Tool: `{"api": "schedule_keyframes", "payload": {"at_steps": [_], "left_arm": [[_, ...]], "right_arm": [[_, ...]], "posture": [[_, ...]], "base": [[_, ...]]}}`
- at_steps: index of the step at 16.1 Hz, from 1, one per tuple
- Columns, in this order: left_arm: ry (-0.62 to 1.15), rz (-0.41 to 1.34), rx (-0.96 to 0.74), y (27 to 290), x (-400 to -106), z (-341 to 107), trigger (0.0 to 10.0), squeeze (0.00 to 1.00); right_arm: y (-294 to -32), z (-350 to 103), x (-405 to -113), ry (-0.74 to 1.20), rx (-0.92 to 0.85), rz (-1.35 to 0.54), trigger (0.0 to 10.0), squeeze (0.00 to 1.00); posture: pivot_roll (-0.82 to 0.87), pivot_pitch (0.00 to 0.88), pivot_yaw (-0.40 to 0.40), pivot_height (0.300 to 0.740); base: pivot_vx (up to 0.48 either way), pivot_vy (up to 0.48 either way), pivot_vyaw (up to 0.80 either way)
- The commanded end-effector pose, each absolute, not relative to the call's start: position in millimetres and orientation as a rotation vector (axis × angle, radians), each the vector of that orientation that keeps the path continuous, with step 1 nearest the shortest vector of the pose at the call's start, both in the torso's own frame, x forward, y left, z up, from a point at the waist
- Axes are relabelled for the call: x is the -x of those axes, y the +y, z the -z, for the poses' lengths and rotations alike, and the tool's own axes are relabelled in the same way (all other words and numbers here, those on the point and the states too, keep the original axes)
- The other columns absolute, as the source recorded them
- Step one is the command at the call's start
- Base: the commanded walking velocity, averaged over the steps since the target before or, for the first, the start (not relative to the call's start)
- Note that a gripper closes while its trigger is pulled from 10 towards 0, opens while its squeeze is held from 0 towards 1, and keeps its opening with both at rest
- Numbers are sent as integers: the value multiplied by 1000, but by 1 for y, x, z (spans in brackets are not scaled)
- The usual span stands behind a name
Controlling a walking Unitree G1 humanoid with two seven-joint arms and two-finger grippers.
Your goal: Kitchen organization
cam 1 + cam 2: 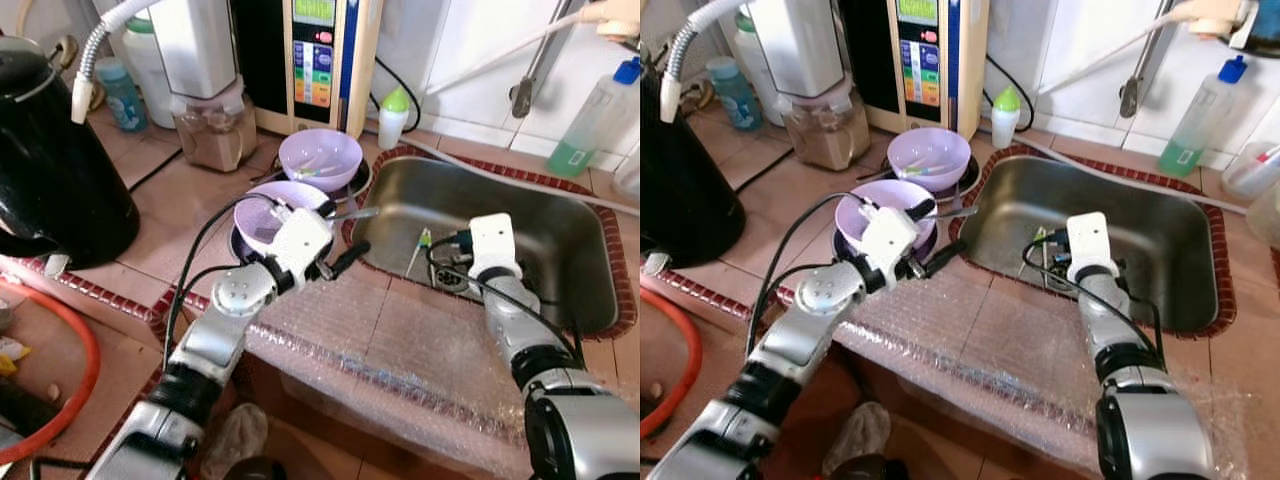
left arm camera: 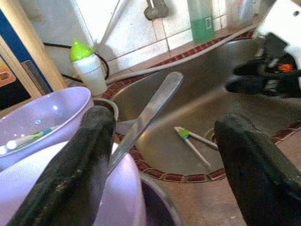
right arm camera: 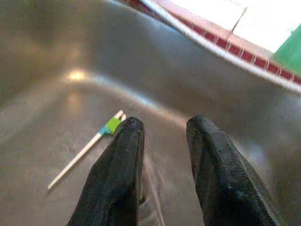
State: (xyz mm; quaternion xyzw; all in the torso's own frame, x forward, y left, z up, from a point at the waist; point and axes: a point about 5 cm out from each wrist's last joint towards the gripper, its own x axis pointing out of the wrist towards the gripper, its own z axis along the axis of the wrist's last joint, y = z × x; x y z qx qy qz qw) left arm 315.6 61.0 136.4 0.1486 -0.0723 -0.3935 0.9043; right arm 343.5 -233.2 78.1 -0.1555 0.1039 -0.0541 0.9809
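Two purple bowls stand on dark plates left of the steel sink (image 1: 560,215): a near bowl (image 1: 262,222) and a far bowl (image 1: 320,158) with a green-and-white utensil inside. A metal handle (image 2: 150,110) sticks out of the near bowl toward the sink. My left gripper (image 1: 345,228) is open at that bowl's rim, its fingers wide on either side of the handle without touching it. A pair of white chopsticks with a green band (image 3: 91,141) lies on the sink floor. My right gripper (image 3: 164,125) hovers low in the sink beside them, its fingers a narrow gap apart and holding nothing.
A black kettle (image 1: 50,160) stands at the left and a water purifier (image 1: 315,50) against the back wall. A green-capped bottle (image 1: 395,115) and a green soap bottle (image 1: 590,120) stand behind the sink. Bubble wrap (image 1: 400,340) covers the counter's front edge.
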Motion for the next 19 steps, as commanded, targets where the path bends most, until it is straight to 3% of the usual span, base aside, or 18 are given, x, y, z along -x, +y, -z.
{"api": "schedule_keyframes", "payload": {"at_steps": [1,7,8,9,10,11,12,18,19], "left_arm": [[-163,813,-330,59,-320,-137,10000,0],[-209,793,-446,58,-333,-136,10000,0],[-215,791,-461,58,-335,-136,10000,0],[-218,773,-456,59,-338,-137,4745,0],[-224,762,-448,59,-340,-139,3373,0],[-228,769,-455,58,-341,-139,667,0],[-232,769,-457,58,-342,-139,0,0],[-283,729,-443,59,-349,-149,0,0],[-303,713,-441,59,-349,-151,10000,0]], "right_arm": [[-237,-72,-338,228,289,128,10000,1000],[-225,-79,-334,101,264,82,10000,1000],[-222,-80,-332,84,259,68,10000,953],[-214,-82,-326,43,279,23,10000,0],[-208,-85,-320,11,296,-8,10000,0],[-206,-87,-311,-12,301,-31,10000,0],[-206,-88,-307,-15,302,-38,10000,0],[-201,-86,-279,25,293,-43,10000,0],[-198,-86,-278,28,293,-55,10000,0]], "posture": [[-33,0,53,740],[-66,0,74,740],[-74,0,80,740],[-82,0,87,740],[-90,0,94,740],[-100,0,100,740],[-104,0,103,740],[-113,0,104,740],[-111,0,102,740]], "base": [[0,0,0],[0,0,0],[0,0,0],[0,0,0],[0,0,0],[0,0,0],[0,0,0],[0,0,0],[0,0,0]]}}
